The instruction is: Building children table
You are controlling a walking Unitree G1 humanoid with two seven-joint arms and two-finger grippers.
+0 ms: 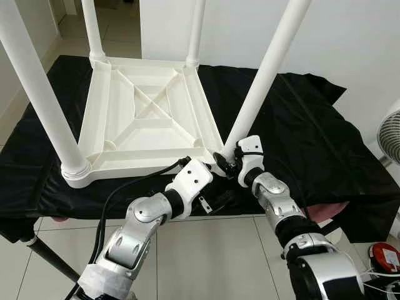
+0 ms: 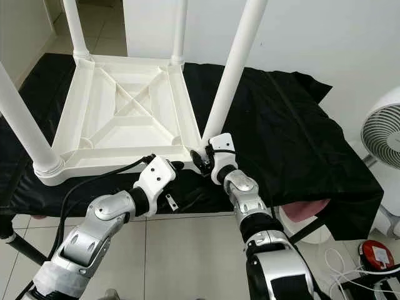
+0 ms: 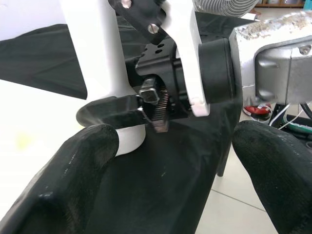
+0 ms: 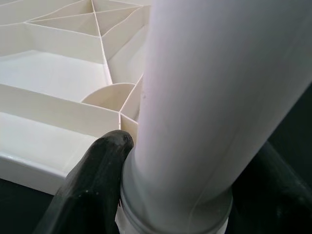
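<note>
1. A black cloth (image 1: 300, 125) covers the platform in front of me and hangs over its near edge above the tiled floor (image 1: 206, 256).
2. The white children's table (image 1: 147, 119) lies upside down on that cloth, ribbed underside up, with 4 white legs rising from its corners.
3. The near right leg (image 1: 265, 75) leans toward my right and meets the tabletop at the corner closest to my arms.
4. A white fan (image 2: 381, 134) stands on the floor off my right side.
5. My right gripper (image 1: 226, 159) clasps the base of that near right leg; 1 black finger (image 4: 95, 180) presses its collar, the other sits on the far side.
6. My left gripper (image 1: 206, 178) hovers just beside the right one, its fingers (image 3: 73, 180) spread wide and holding nothing.
</note>
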